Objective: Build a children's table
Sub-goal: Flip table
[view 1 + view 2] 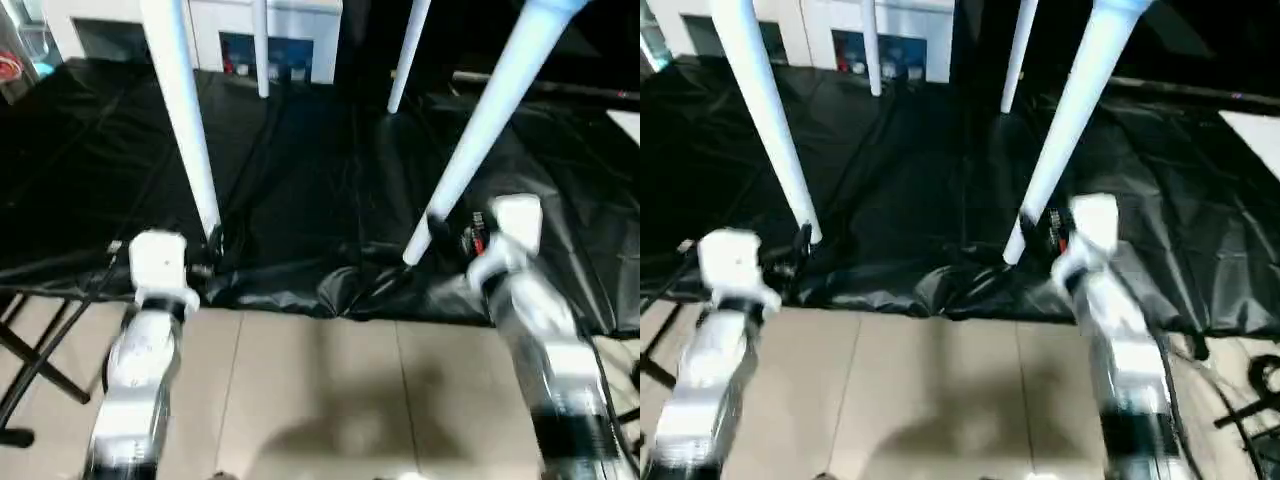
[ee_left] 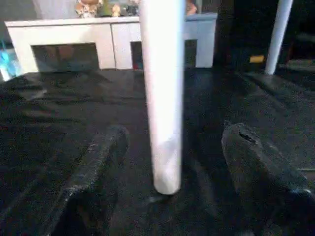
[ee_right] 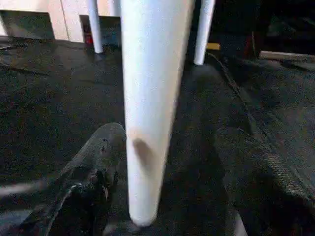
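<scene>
The children's table stands with its four white tubular legs on the black-draped table; its tabletop is out of view above. My left gripper is open around the foot of the near left leg, with a gap on each side of the leg between the fingers. My right gripper is open around the foot of the near right leg; one finger lies close against that leg. Both far legs stand behind.
A white cabinet stands behind the draped table. The drape's front edge hangs crumpled over the tiled floor. Black stand legs show at lower left, and cables at lower right.
</scene>
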